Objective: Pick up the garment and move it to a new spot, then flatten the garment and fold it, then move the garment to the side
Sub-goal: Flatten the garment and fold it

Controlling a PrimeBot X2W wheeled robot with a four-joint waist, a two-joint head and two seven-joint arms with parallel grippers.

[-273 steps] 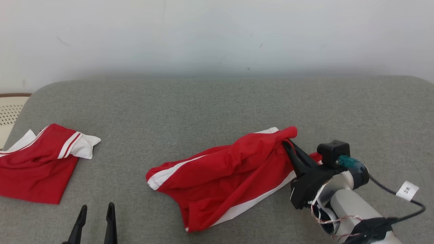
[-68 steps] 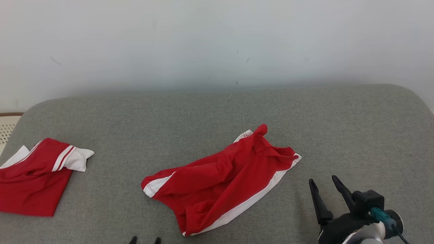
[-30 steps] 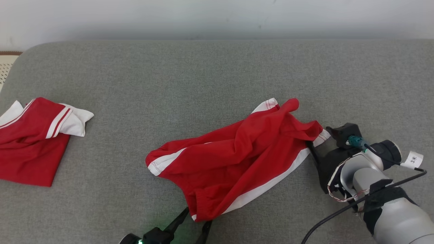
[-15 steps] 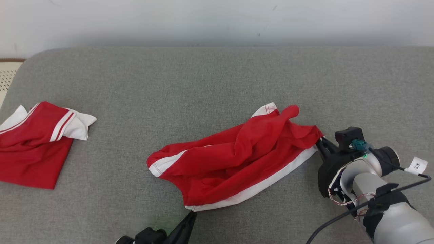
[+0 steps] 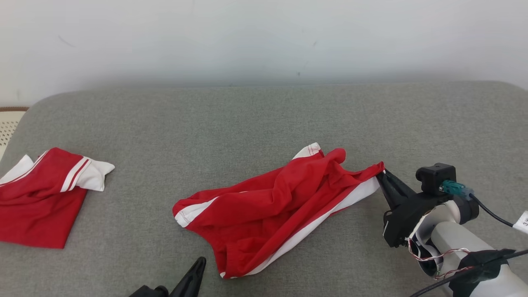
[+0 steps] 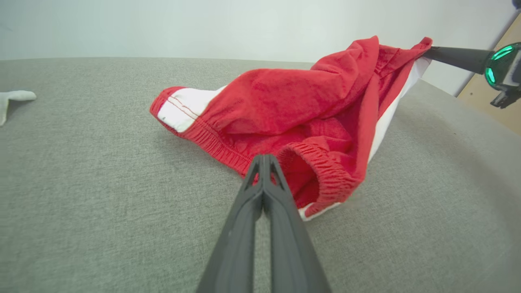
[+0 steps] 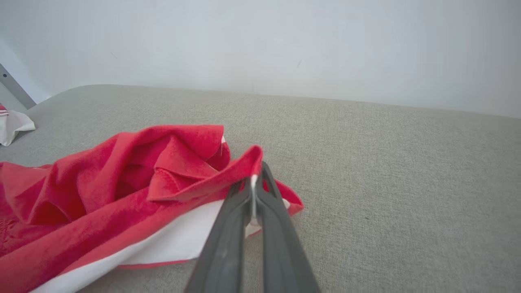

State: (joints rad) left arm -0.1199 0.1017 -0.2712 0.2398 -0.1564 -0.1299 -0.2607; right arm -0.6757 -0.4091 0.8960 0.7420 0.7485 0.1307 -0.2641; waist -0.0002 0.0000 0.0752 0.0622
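Note:
The garment (image 5: 272, 210), red shorts with white side stripes, lies crumpled in the middle of the grey padded surface (image 5: 264, 123). My right gripper (image 5: 380, 175) is shut on its right corner and holds that corner a little off the surface; in the right wrist view a strip of white cloth is pinched between the fingers of the right gripper (image 7: 254, 173). My left gripper (image 5: 201, 260) is shut near the front edge, just left of the garment's lower corner, with a small gap to it. In the left wrist view the left gripper (image 6: 263, 158) points at the elastic waistband (image 6: 325, 179), with no cloth seen between the fingers.
A second red and white garment (image 5: 41, 198) lies folded at the far left of the surface. A cream perforated object (image 5: 8, 123) sits past the left edge. A pale wall runs behind. Bare grey surface lies behind and to the right of the garment.
Both grippers have shut, the right one on the garment's right corner, which is now drawn out taut. The left fingers, earlier astride the lower hem, now sit beside it. The camera has tilted up.

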